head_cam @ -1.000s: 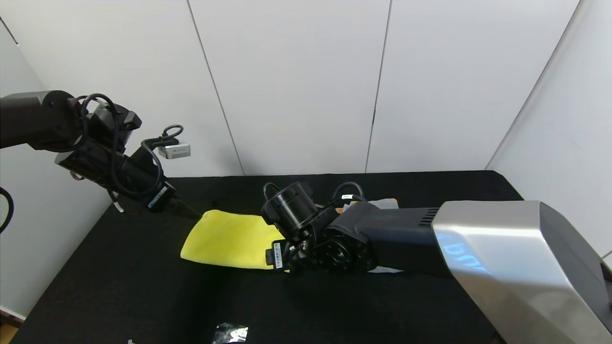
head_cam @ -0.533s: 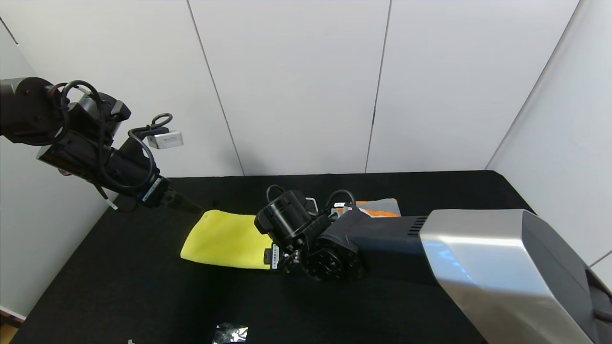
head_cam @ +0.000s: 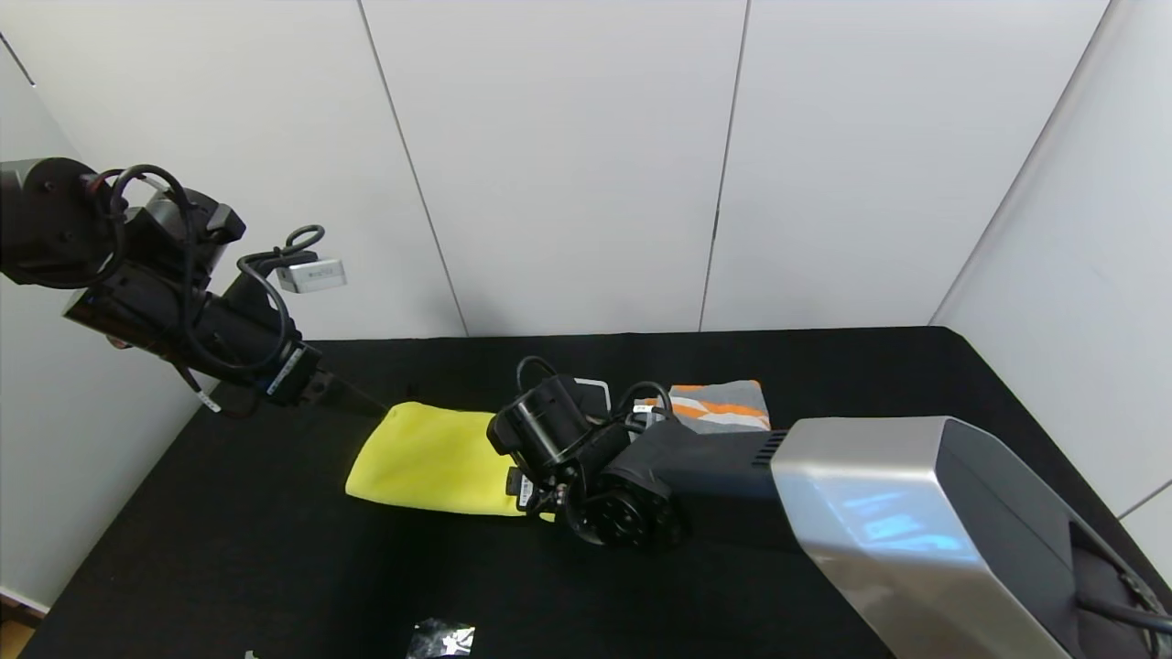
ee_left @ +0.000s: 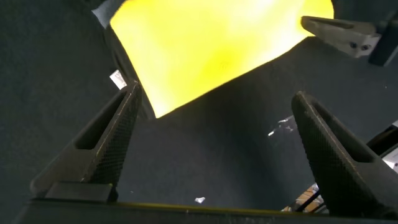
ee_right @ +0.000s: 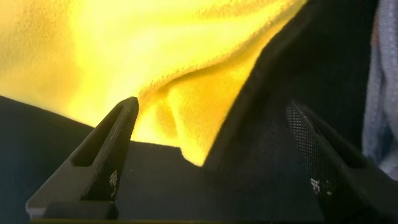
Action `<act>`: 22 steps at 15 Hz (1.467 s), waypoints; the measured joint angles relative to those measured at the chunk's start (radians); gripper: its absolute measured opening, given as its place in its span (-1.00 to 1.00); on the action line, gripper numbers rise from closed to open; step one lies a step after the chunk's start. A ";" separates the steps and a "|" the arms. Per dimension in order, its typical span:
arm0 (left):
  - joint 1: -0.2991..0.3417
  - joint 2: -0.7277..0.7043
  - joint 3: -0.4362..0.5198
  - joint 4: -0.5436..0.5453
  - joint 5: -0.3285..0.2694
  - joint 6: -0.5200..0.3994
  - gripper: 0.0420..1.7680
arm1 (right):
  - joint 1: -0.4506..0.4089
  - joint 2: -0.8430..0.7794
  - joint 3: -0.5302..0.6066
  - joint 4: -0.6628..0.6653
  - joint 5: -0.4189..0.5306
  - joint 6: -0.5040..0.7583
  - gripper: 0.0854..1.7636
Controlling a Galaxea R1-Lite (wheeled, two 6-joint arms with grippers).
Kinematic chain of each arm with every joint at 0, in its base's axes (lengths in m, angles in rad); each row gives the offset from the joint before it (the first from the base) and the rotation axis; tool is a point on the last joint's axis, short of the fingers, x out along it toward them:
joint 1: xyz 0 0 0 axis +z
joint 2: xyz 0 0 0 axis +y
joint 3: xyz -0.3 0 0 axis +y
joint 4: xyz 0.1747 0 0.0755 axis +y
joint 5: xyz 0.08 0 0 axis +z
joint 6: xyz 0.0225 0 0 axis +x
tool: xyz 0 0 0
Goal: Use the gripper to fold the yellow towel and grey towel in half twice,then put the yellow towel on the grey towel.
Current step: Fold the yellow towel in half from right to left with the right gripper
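The setting is a robot test cell or laboratory bench, not a home. Indicators: a work table covered with matte black cloth; plain white wall panels with narrow vertical seams enclosing the table at the back and on both sides; no furniture or household items in view.

My yellow towel lies folded on the black worktop; the grey towel, orange-striped, lies folded to its right.
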 joint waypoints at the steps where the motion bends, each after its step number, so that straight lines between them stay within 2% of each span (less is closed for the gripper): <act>1: 0.001 -0.004 0.008 -0.001 -0.003 0.000 0.93 | 0.002 0.004 0.000 -0.010 0.002 0.000 0.92; 8: 0.016 -0.020 0.038 -0.007 -0.018 0.001 0.94 | 0.019 0.037 0.000 -0.040 0.005 -0.014 0.92; 9: 0.019 -0.020 0.038 -0.008 -0.018 0.001 0.94 | 0.019 0.040 0.000 -0.043 0.005 -0.017 0.80; 12: 0.021 -0.021 0.040 -0.006 -0.018 0.004 0.94 | 0.022 0.049 0.000 -0.051 0.004 -0.022 0.22; 15: 0.021 -0.021 0.041 -0.006 -0.018 0.005 0.94 | 0.028 0.051 0.000 -0.051 0.003 -0.033 -0.16; 16: 0.021 -0.021 0.041 -0.006 -0.018 0.006 0.94 | 0.030 0.051 0.000 -0.051 0.003 -0.034 -0.44; 17: 0.021 -0.021 0.041 -0.006 -0.018 0.006 0.94 | 0.031 0.051 0.000 -0.051 0.003 -0.034 -0.94; 22: 0.020 -0.018 0.043 -0.006 -0.018 0.006 0.94 | 0.030 0.040 0.001 -0.044 0.003 -0.039 -0.92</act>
